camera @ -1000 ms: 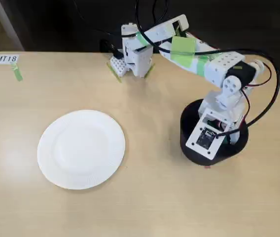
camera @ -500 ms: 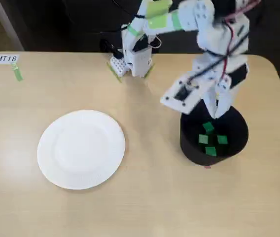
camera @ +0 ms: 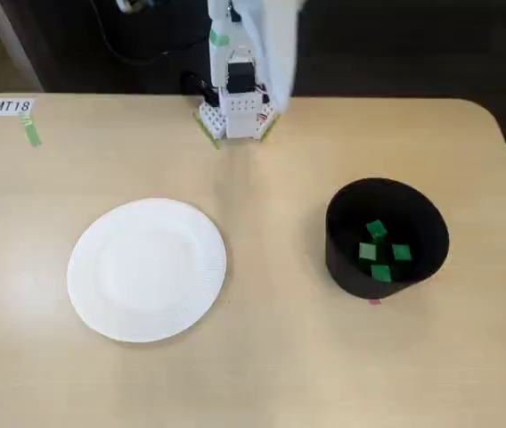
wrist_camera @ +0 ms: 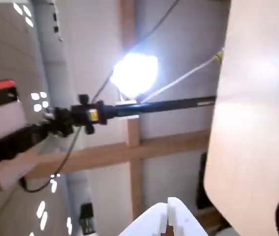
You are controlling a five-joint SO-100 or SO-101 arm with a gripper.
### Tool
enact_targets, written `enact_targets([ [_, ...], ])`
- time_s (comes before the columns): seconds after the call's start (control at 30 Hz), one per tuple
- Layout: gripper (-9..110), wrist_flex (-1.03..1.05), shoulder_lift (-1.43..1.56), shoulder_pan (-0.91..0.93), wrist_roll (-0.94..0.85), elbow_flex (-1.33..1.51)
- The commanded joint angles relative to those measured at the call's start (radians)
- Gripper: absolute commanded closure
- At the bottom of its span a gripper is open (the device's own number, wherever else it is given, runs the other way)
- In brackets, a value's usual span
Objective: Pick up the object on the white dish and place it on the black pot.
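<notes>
The white dish [camera: 146,269] lies left of centre on the table and nothing is on it. The black pot [camera: 387,238] stands at the right with several small green cubes [camera: 380,253] on its floor. No green cube shows outside the pot. My arm [camera: 251,62] is folded back at the table's far edge, blurred, and rises out of the fixed view. In the wrist view the camera looks up at the ceiling; my gripper [wrist_camera: 168,209] shows as white fingertips that meet at the bottom edge, with nothing between them.
A paper label [camera: 12,106] and a strip of green tape [camera: 31,133] lie at the table's far left corner. The arm's base [camera: 235,116] sits at the far edge. In the wrist view the table [wrist_camera: 257,98] fills the right side.
</notes>
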Motion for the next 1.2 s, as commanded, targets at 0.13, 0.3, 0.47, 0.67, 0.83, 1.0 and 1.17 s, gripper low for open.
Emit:
enact_targets([
  [0.13, 101, 0.002, 0.176, 0.037, 0.028, -0.005],
  [0.3, 101, 0.0, 0.38, 0.049, 0.031, 0.167],
  [0.47, 101, -0.018, 0.528, 0.044, 0.018, 0.365],
  [0.67, 101, -0.06, 0.618, 0.057, 0.017, 0.525],
  [0.83, 101, -0.135, 0.775, 0.089, 0.017, 0.753],
  [1.0, 101, -0.426, 1.08, 0.072, 0.061, 1.302],
  [1.17, 101, -0.549, 1.192, 0.037, 0.052, 1.594],
])
